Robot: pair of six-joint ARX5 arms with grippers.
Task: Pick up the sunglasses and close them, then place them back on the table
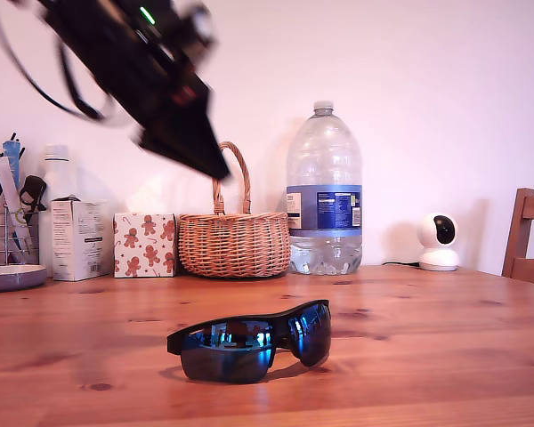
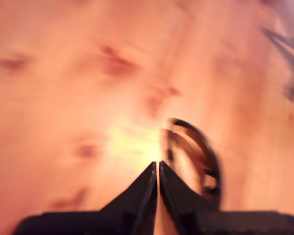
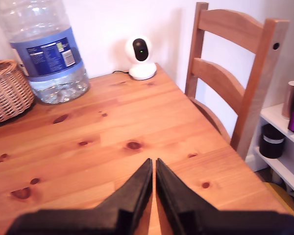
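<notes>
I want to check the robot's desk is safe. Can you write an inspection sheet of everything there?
Surface: pine table, dry, knotty.
Job's things: sunglasses lying folded on the table, untouched.
Clutter: basket, water bottle, gingerbread box, white box, all along the wall.
Grippers: my first gripper shut, blurred, above the table; my second gripper shut, empty.
Cables: one behind the small camera.
Surroundings: chair, shelf.
</notes>
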